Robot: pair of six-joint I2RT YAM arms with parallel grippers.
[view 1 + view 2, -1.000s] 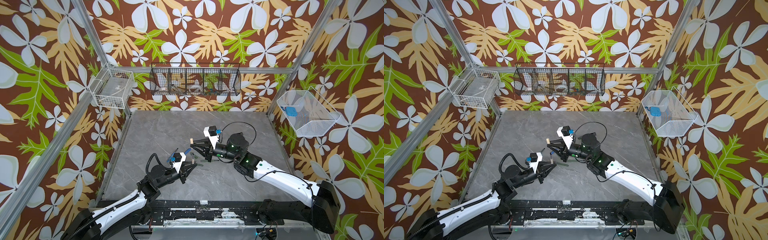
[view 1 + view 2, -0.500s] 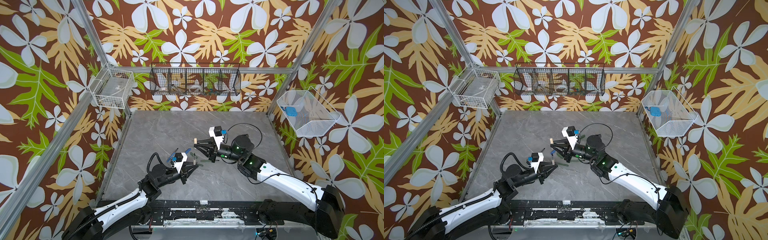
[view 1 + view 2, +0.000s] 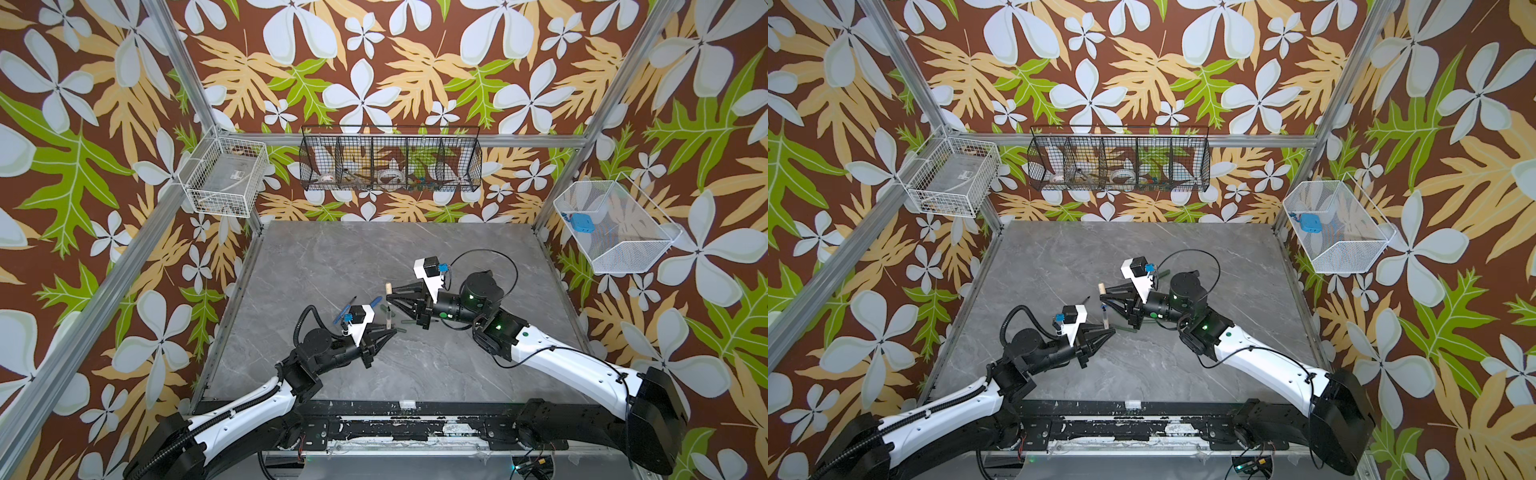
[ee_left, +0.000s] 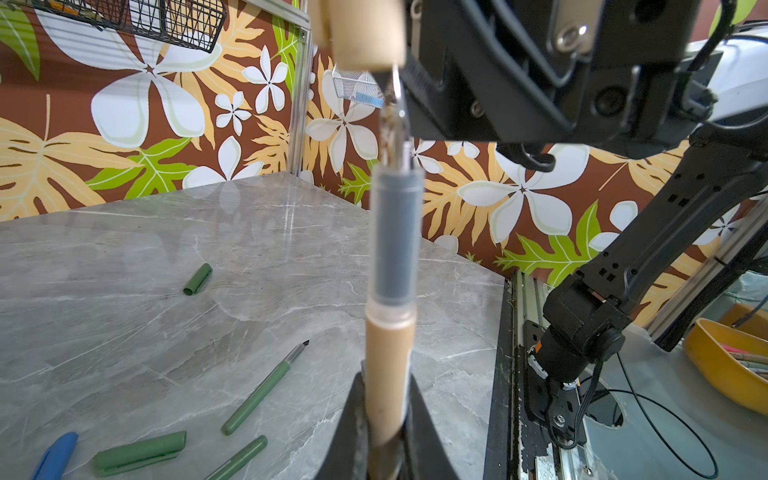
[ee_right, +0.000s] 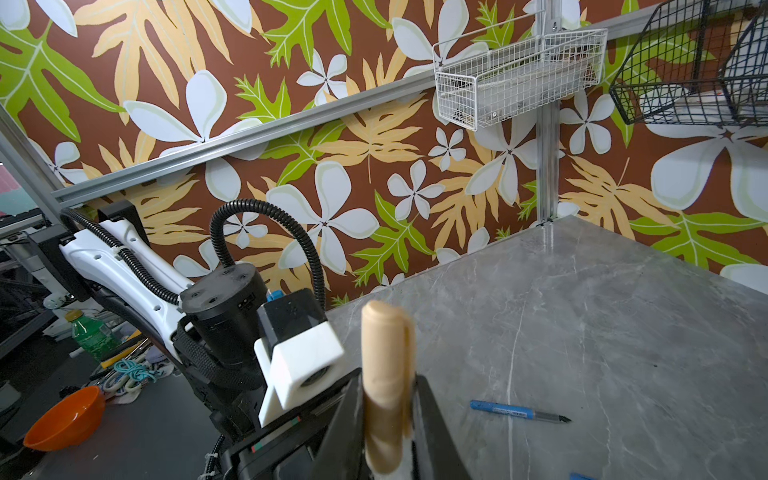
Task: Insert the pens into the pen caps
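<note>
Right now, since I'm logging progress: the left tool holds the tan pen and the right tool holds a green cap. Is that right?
No. The right tool holds the tan cap, not a green one; the right wrist view shows it. The left tool does hold the tan pen.

Grey table [image 4: 124, 241] holds green pens [image 4: 257, 392], caps [image 4: 198, 279], blue pen [image 5: 505, 410].

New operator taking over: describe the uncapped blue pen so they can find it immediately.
Start at the grey table, then go to the left arm's wrist camera. The blue pen lies flat near it, on the side away from the right arm. It is the only long blue stick with a bare dark tip, unlike the green pens nearby.
</note>
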